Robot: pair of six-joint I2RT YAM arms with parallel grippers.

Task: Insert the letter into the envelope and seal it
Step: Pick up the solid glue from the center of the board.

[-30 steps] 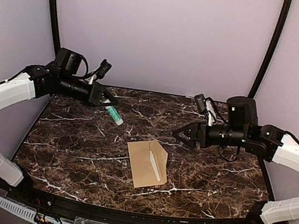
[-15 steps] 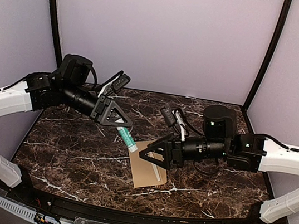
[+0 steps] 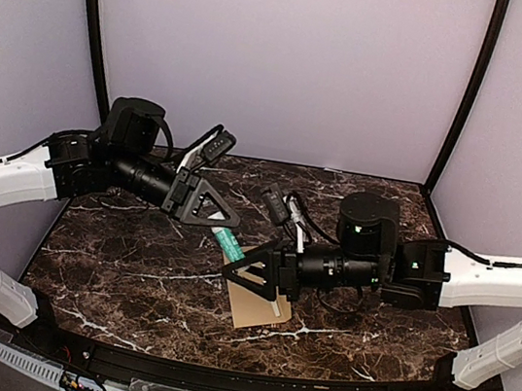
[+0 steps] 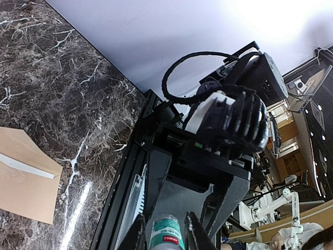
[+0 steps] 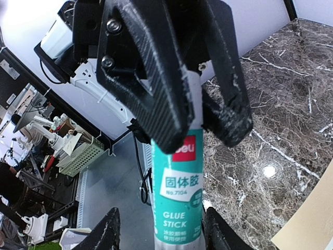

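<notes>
The brown envelope (image 3: pixel 249 309) lies flat on the marble table with a white strip (image 3: pixel 274 308) along one edge; it also shows in the left wrist view (image 4: pixel 23 179). The letter is out of view. My left gripper (image 3: pixel 225 222) is shut on a teal glue stick (image 3: pixel 228 244), held above the envelope. In the right wrist view the left gripper's fingers (image 5: pixel 148 78) clamp the upper part of the glue stick (image 5: pixel 177 192). My right gripper (image 5: pixel 162 233) is open, one finger on each side of the stick's free end, with a gap on both sides.
The marble table (image 3: pixel 123 263) is bounded by a black rim at the front. The right arm (image 4: pixel 234 120) fills much of the left wrist view, directly facing the left gripper (image 4: pixel 165 232) and its glue stick (image 4: pixel 166 234). Both arms hang over the table's middle.
The left arm carried the glue stick rightward over the envelope. The right arm swung left from the table's right side, its jaws narrowing around the stick's free end.
</notes>
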